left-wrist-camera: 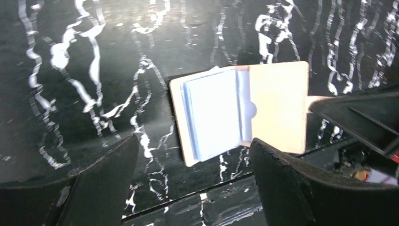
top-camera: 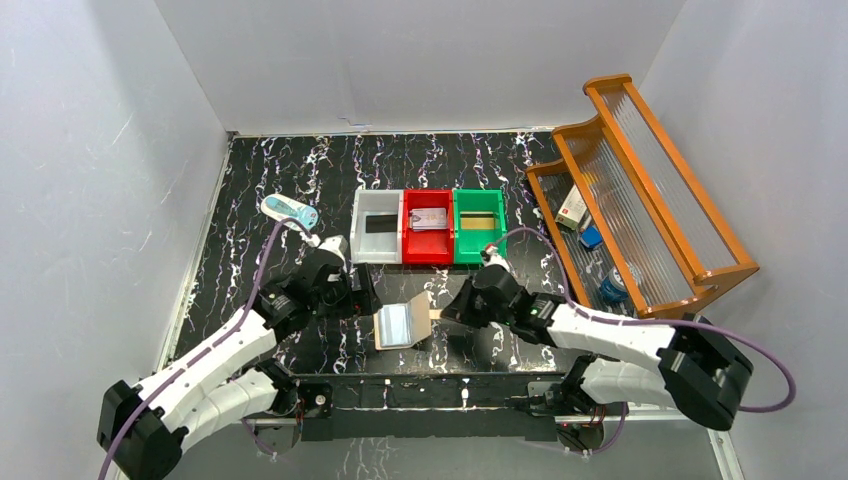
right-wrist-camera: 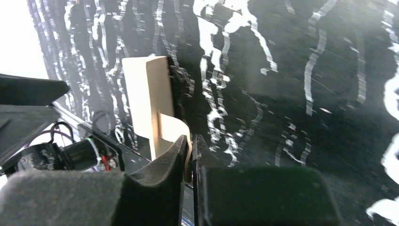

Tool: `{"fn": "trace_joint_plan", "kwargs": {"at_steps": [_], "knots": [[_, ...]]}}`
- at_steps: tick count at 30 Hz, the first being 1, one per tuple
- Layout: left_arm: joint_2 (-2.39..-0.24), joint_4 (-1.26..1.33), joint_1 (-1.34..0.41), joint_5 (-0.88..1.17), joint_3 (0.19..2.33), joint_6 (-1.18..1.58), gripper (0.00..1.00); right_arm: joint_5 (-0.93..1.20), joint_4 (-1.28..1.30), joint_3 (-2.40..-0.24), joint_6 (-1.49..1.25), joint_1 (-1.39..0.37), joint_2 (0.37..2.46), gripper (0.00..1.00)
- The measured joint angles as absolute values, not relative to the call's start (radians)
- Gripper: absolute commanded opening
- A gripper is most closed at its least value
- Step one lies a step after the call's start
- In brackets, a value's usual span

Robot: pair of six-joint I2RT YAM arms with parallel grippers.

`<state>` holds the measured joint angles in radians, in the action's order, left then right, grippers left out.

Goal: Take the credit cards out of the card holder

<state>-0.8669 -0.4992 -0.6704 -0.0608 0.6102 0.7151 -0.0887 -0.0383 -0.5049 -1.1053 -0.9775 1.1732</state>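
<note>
All three views show the right gripper (right-wrist-camera: 190, 155) pinching the open card holder (top-camera: 404, 325) by its snap tab (right-wrist-camera: 174, 129). The left gripper (left-wrist-camera: 192, 146), spread wide, is at its nine o'clock.

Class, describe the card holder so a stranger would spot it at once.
On the black marbled table, look on the near side of the three plastic bins. The card holder is open there, its tab pinched by the right gripper: beige-tan with pale blue pockets, unlike the white, red and green bins.
</note>
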Motion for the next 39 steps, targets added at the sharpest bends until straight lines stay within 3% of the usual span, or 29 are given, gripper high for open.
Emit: {"fn": "trace_joint_plan", "kwargs": {"at_steps": [14, 27, 30, 36, 39], "knots": [[-1.112, -0.280, -0.670, 0.271, 0.611, 0.638, 0.72, -0.087, 0.003, -0.355, -1.156, -0.955, 1.083, 0.22], [-1.369, -0.111, -0.718, 0.476, 0.736, 0.632, 0.45, -0.102, -0.002, -0.355, -1.155, -0.955, 1.114, 0.23], [-1.450, -0.087, -0.730, 0.485, 0.748, 0.636, 0.40, -0.102, 0.000, -0.356, -1.155, -0.955, 1.113, 0.26], [-1.571, -0.079, -0.751, 0.487, 0.748, 0.639, 0.33, -0.107, 0.060, -0.419, -1.147, -0.955, 1.041, 0.42], [-1.601, -0.056, -0.763, 0.486, 0.748, 0.649, 0.34, -0.111, 0.143, -0.528, -1.137, -0.955, 0.995, 0.40]]}}
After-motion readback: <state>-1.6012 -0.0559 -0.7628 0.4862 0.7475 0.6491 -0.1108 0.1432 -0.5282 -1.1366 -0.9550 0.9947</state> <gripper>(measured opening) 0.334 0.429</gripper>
